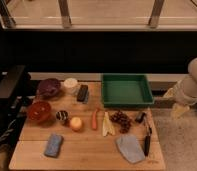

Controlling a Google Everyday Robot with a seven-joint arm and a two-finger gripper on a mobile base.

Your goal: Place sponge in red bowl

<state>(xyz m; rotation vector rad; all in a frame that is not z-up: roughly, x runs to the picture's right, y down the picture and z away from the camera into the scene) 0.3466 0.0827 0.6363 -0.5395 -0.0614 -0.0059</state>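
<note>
The sponge (53,145), a small blue-grey block with rounded corners, lies near the front left of the wooden table. The red bowl (39,111) sits at the table's left edge, a little behind the sponge, and looks empty. My gripper (174,101) hangs off the table's right side, beyond the green tray, far from both the sponge and the bowl. Its two pale fingers (179,110) stand apart, open, with nothing between them.
A green tray (126,90) stands at the back right. A purple bowl (48,87), a white cup (70,84) and a black block (82,93) sit at the back left. Mid-table lie an orange fruit (76,123), carrot (95,119), banana (107,124) and grapes (120,118). A grey-blue cloth (130,148) and a black utensil (147,140) lie front right.
</note>
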